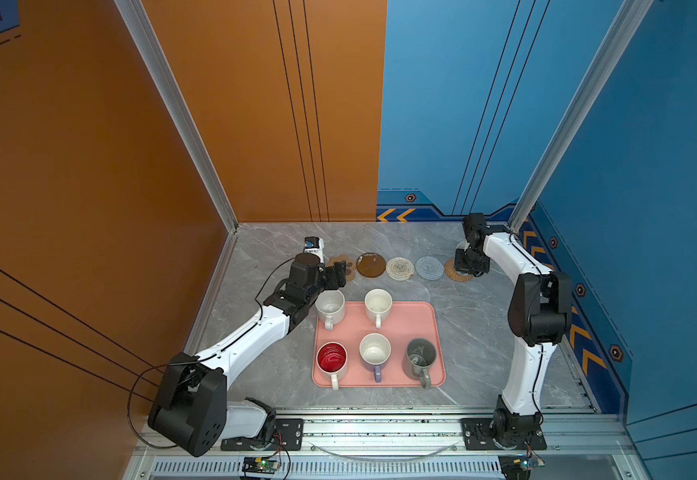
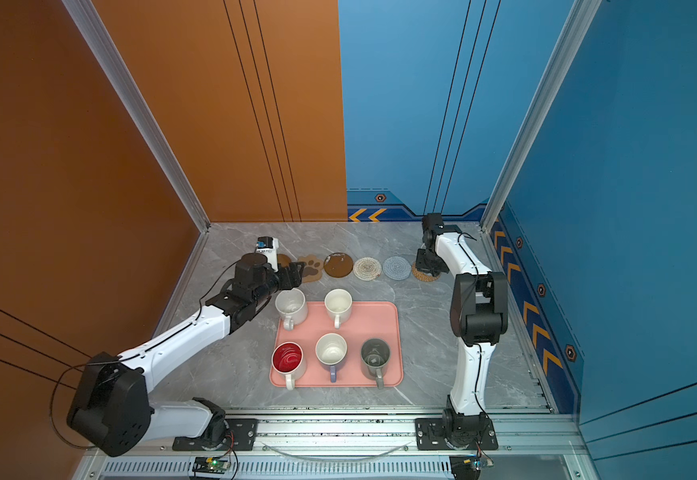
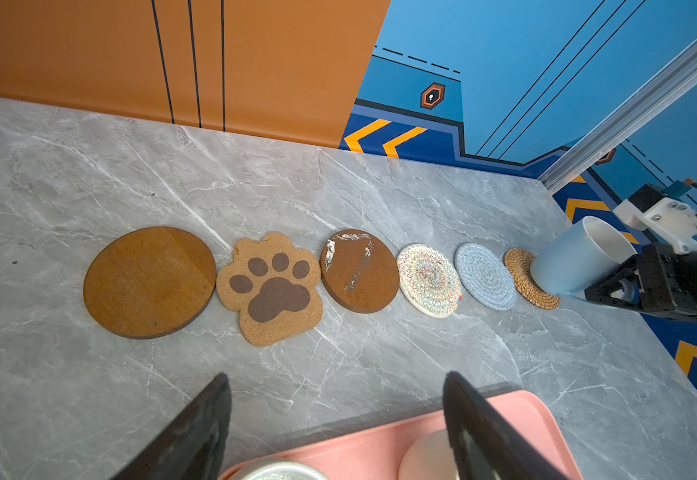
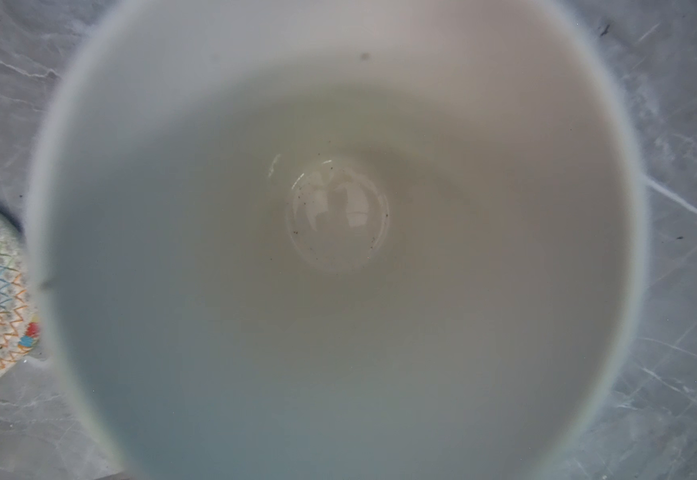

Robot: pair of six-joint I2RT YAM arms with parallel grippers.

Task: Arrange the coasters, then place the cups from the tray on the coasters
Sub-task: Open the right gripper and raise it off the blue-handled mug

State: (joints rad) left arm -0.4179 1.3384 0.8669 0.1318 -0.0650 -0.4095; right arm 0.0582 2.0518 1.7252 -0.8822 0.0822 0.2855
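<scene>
Six coasters lie in a row near the back wall: brown disc, paw print, brown disc, cream woven, blue-grey, rattan. My right gripper is shut on a light blue cup, which is tilted with its base at the rattan coaster. That cup's inside fills the right wrist view and hides the jaws. The pink tray holds two white cups, a red-inside cup, a lavender one and a grey one. My left gripper hangs open and empty over the tray's far left corner.
The orange wall and the blue wall close the table at the back and sides. The left arm's forearm stretches along the tray's left side. The right arm stands to the tray's right. Bare marble lies between the tray and the right arm.
</scene>
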